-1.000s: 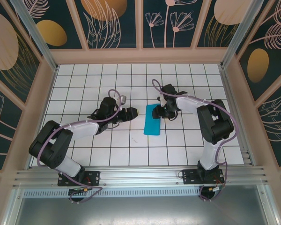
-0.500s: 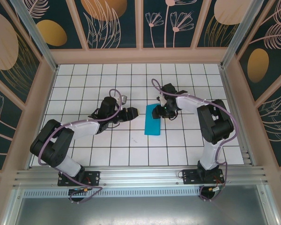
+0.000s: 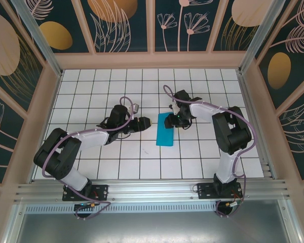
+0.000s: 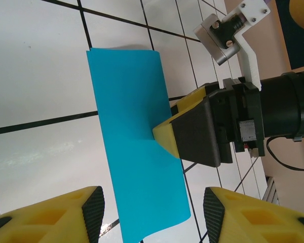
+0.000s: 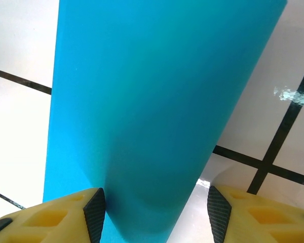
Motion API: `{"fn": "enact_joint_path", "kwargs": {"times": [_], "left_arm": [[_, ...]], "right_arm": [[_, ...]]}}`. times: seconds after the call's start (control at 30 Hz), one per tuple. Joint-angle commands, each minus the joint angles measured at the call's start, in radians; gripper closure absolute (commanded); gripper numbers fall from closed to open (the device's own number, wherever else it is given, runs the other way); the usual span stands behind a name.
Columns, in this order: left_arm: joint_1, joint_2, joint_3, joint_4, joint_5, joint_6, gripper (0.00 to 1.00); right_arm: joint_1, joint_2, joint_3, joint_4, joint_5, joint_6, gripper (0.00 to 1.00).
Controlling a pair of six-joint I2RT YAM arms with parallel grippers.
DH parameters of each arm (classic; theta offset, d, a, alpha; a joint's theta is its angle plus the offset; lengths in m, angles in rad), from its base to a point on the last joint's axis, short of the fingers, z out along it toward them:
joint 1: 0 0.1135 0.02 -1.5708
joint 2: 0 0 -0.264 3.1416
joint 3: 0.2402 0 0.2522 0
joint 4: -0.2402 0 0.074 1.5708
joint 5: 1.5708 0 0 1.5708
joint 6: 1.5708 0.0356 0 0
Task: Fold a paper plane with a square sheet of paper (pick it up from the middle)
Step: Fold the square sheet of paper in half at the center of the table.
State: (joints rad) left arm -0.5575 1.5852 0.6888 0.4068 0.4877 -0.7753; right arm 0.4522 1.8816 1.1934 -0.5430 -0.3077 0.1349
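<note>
The square sheet of paper [image 3: 165, 129] is cyan-blue and lies on the white tiled table as a long narrow rectangle, apparently doubled over; no paper plane is in view. My left gripper [image 3: 148, 123] stands open just left of it, fingers raised well above the table. In the left wrist view the paper [image 4: 134, 136] runs away between my open left gripper [image 4: 153, 215], its near end curling up a little. My right gripper [image 3: 173, 119] is open at the sheet's upper right edge, one yellow fingertip [image 4: 167, 134] resting on it. In the right wrist view the paper [image 5: 152, 101] lies under the open right gripper [image 5: 156, 215].
Black grid lines cross the white table [image 3: 116, 162]. Beige frame rails [image 3: 152, 61] and patterned dark walls close in the back and both sides. Both arms lie bent inward toward the table's middle.
My left gripper has edged slightly right, closer to the paper. The paper and the right gripper have stayed where they were.
</note>
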Motion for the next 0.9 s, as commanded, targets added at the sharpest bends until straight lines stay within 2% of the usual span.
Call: {"fn": "enact_joint_path", "kwargs": {"times": [0.0,0.87], "left_arm": [[-0.007,0.015,0.029,-0.013,0.006,0.017,0.43],[-0.008,0.022,0.041,-0.032,0.006,0.022,0.43]], "right_arm": [[0.004,0.012,0.019,-0.029,0.014,-0.030,0.41],[0.006,0.026,0.043,-0.058,0.018,-0.083,0.42]]}}
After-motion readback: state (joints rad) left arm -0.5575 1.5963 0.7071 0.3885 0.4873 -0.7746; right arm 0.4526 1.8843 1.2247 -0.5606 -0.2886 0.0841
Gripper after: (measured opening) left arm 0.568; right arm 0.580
